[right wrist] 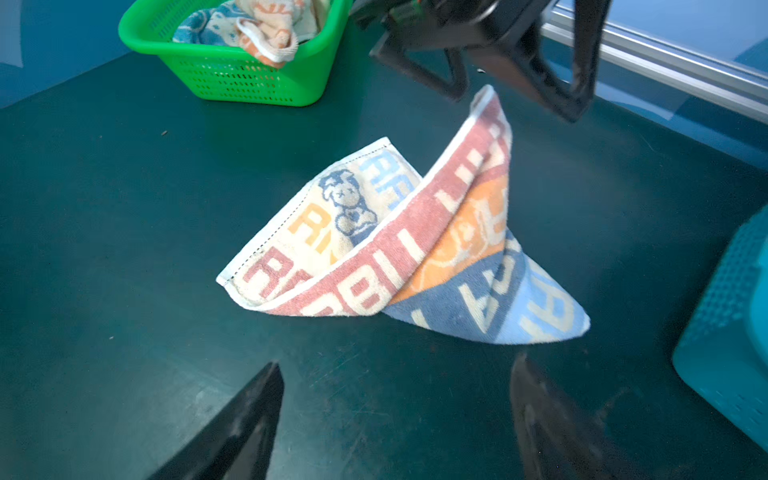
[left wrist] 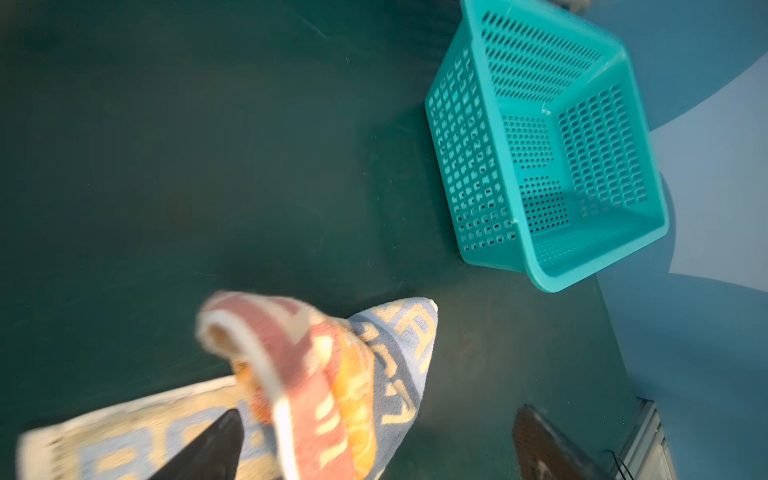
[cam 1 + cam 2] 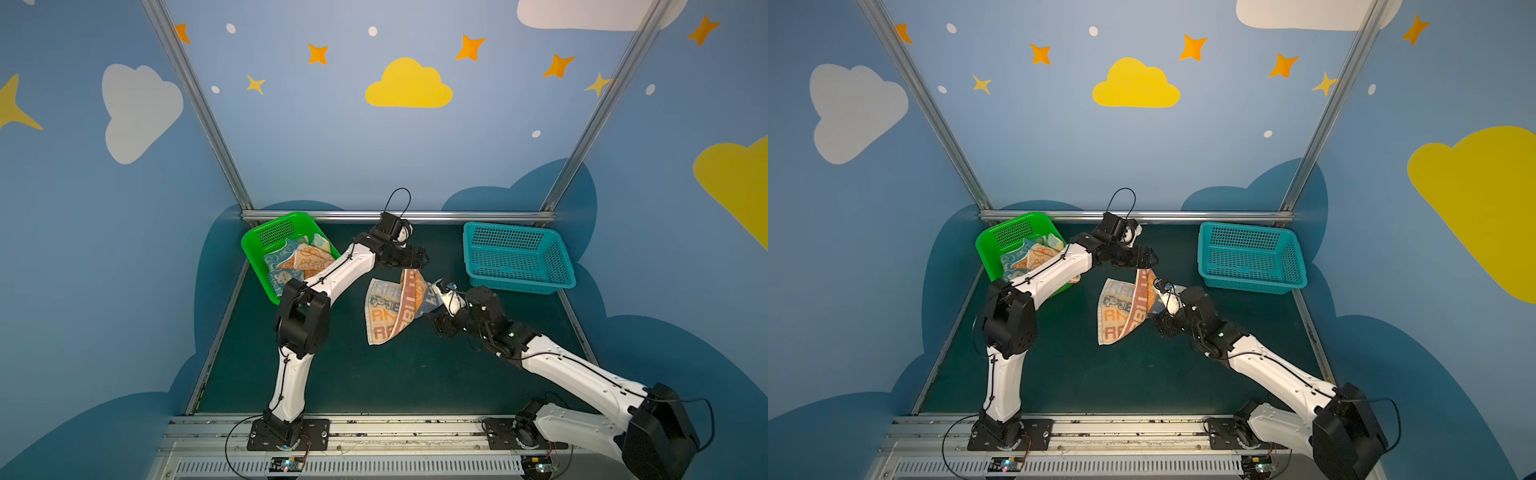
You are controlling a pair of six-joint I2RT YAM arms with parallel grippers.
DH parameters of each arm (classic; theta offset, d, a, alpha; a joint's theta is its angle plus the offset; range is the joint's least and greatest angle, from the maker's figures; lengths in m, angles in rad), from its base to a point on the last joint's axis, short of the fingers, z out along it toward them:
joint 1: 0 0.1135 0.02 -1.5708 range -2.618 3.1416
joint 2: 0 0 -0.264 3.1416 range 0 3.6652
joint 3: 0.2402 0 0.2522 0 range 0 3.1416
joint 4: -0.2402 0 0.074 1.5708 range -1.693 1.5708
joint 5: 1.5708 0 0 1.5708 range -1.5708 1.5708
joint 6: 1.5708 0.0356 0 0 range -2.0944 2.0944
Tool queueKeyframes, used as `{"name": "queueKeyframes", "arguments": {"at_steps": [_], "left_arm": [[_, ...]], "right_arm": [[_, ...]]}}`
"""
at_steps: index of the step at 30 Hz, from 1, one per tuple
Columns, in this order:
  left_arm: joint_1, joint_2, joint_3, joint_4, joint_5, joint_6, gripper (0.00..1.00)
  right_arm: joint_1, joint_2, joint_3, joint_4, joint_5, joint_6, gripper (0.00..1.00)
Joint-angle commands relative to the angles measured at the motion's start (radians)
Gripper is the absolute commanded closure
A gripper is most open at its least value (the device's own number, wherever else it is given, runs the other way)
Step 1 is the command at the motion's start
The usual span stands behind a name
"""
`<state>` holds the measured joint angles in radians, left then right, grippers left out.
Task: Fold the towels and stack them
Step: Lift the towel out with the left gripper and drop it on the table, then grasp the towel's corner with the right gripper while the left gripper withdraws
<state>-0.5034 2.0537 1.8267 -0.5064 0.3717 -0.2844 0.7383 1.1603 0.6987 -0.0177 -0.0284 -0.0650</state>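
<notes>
Right wrist view puts the right gripper nearest, well above the dark green mat, its jaws spread and gripping nothing. Just beyond, a striped towel lies mid-mat, half folded, one corner standing up. Over that corner hangs the left gripper, jaws released wide. Farther back, the green basket holds crumpled towels; the teal basket stands at the back right.
</notes>
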Motion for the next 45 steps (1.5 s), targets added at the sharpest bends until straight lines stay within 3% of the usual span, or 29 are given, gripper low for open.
{"name": "queueKeyframes", "arguments": {"at_steps": [1, 5, 10, 16, 20, 28, 45], "left_arm": [[0.055, -0.125, -0.040, -0.009, -0.036, 0.011, 0.00], [0.137, -0.224, -0.140, -0.032, -0.086, -0.025, 0.00], [0.216, -0.409, -0.364, 0.039, -0.131, -0.060, 0.00], [0.275, -0.624, -0.595, 0.121, -0.242, -0.119, 0.00], [0.291, -0.731, -0.698, 0.177, -0.281, -0.122, 0.00], [0.307, -0.813, -0.755, 0.182, -0.329, -0.125, 0.00], [0.334, -0.845, -0.797, 0.192, -0.356, -0.133, 0.00]], "right_arm": [[0.057, 0.090, 0.060, 0.008, -0.019, -0.029, 0.26], [0.144, 0.241, 0.153, -0.026, -0.004, -0.077, 0.43], [0.214, 0.426, 0.328, -0.158, -0.018, -0.090, 0.46], [0.285, 0.679, 0.656, -0.486, 0.103, 0.024, 0.48], [0.328, 0.799, 0.772, -0.569, 0.115, 0.031, 0.52], [0.352, 0.872, 0.819, -0.587, 0.067, 0.105, 0.53], [0.373, 0.991, 0.920, -0.629, 0.072, 0.186, 0.61]]}}
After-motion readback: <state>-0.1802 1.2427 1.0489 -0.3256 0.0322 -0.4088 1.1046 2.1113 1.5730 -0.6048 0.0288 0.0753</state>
